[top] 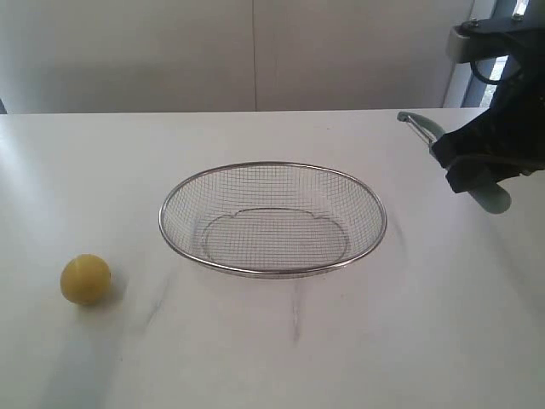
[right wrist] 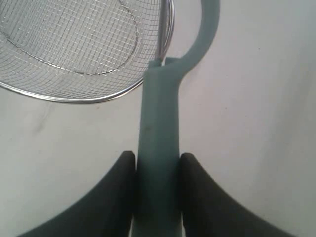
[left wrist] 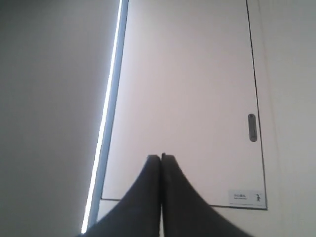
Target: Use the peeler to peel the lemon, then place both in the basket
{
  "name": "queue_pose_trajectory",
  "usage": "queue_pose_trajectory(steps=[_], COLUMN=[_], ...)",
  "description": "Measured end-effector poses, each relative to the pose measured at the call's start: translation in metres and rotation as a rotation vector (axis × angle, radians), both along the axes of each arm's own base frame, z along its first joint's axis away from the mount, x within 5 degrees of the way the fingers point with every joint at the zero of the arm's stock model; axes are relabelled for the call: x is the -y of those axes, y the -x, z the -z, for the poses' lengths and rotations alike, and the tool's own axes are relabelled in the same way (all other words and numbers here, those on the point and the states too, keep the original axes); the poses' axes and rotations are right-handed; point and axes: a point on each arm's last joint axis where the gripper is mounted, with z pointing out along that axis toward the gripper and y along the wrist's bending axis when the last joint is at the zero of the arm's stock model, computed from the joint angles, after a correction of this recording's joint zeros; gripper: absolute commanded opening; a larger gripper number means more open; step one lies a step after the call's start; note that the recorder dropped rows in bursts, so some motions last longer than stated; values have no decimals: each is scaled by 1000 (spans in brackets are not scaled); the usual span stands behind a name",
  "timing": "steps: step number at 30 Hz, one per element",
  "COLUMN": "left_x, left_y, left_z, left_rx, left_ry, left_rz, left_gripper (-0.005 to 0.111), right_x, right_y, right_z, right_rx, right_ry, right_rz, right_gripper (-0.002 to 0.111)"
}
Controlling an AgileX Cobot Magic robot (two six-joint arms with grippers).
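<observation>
Slim teal-handled peeler (right wrist: 158, 113) held; peeling not begun.
Right gripper (right wrist: 157, 158) clamps it beside oval silver wire-mesh basket (top: 162, 226); left gripper (left wrist: 161, 158), closed empty, should next secure round yellow lemon (top: 85, 279) left of basket.

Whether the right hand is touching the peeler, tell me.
Touching. The right wrist view shows the right hand closed on the peeler, its fingers pressed against both sides of the handle with no gap.

Shiny steel-wire mesh basket (top: 272, 220), matte yellow lemon (top: 85, 279), smooth teal plastic peeler (right wrist: 158, 143), smooth white table (top: 272, 358).
</observation>
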Motion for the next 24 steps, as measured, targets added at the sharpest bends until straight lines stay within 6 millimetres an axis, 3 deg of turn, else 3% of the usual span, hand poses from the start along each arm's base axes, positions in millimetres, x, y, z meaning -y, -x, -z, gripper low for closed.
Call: queue_pose_trajectory(steps=[4, 7, 10, 14, 16, 20, 24], left_x=[2, 6, 5, 2, 3, 10, 11], left_y=[-10, -24, -24, -17, -17, -40, -78], left_z=[11, 37, 39, 15, -15, -48, -53], left_rx=[-148, -472, -469, -284, -240, -338, -633], left_ry=[51, 88, 171, 200, 170, -44, -184], left_rz=[69, 132, 175, 181, 174, 122, 78], left_gripper=[0, 0, 0, 0, 0, 0, 0], right_x=[0, 0, 0, 0, 0, 0, 0], right_y=[0, 0, 0, 0, 0, 0, 0], right_z=[0, 0, 0, 0, 0, 0, 0], right_rx=[0, 0, 0, -1, 1, 1, 0], right_ry=[0, 0, 0, -2, -2, -2, -3], right_rz=[0, 0, 0, 4, 4, 4, 6], right_gripper=[3, 3, 3, 3, 3, 3, 3])
